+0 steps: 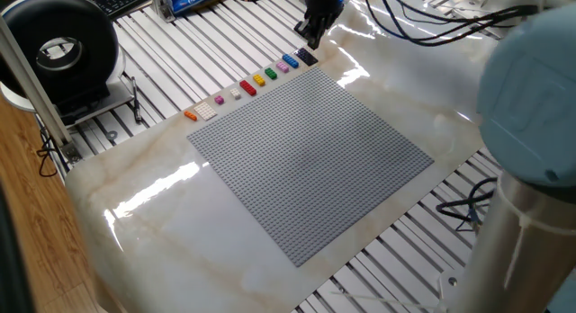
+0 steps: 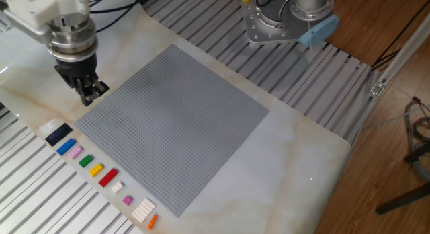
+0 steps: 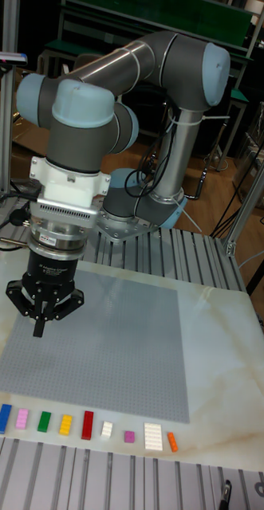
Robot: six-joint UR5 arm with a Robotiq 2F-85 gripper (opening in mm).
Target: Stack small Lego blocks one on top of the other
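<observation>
Well, the small Lego blocks [image 2: 101, 172] lie untouched in a single-file row on the pale marble-look tabletop [image 2: 302, 153], just off one edge of the big grey studded baseplate [image 2: 175, 126], with a dark flat brick [image 2: 59, 133] at one end, then blue, pink, green, yellow, red, white and an orange one at the far end. The black two-finger gripper [image 2: 87, 96] hangs above the baseplate corner near that dark end, its fingers drawn close together with nothing between them. To my eye it is on the approach to a first pick, so it needs to part its fingers, centre over one brick and drop straight down.
</observation>
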